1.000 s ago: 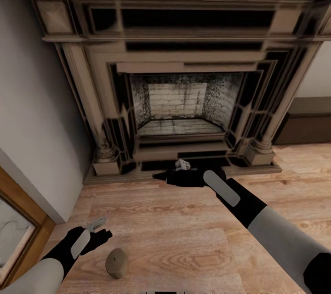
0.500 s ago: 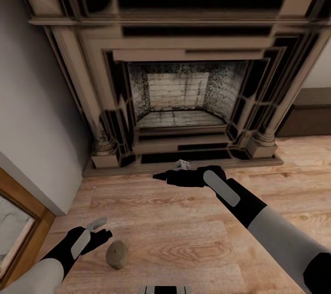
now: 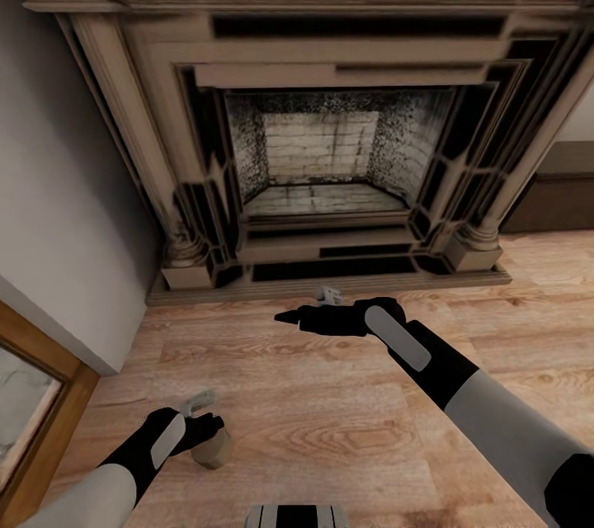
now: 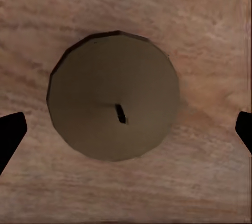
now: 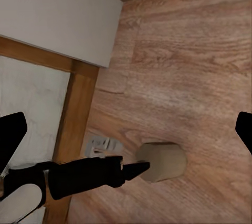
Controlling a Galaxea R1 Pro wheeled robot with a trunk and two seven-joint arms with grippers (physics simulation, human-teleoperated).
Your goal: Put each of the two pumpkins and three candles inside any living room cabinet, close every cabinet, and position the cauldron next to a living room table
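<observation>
One beige candle stands on the wooden floor in front of the fireplace. My left gripper hangs right above it, open. In the left wrist view the candle's round top with its dark wick sits between the two black fingertips, which stay apart from it. My right gripper is open and empty, held out over the floor near the hearth. Its wrist view looks down on the candle and the left gripper's fingers. An end of the dark-brown cabinet shows at the far right.
A large stone fireplace with a raised hearth step fills the wall ahead. A grey wall and a wooden-framed glass panel close off the left. Wooden floor stretches between my arms and to the right.
My left gripper has moved right and now hangs over the candle. The head view has shifted, so the fireplace sits higher in the picture. The right arm holds its pose.
</observation>
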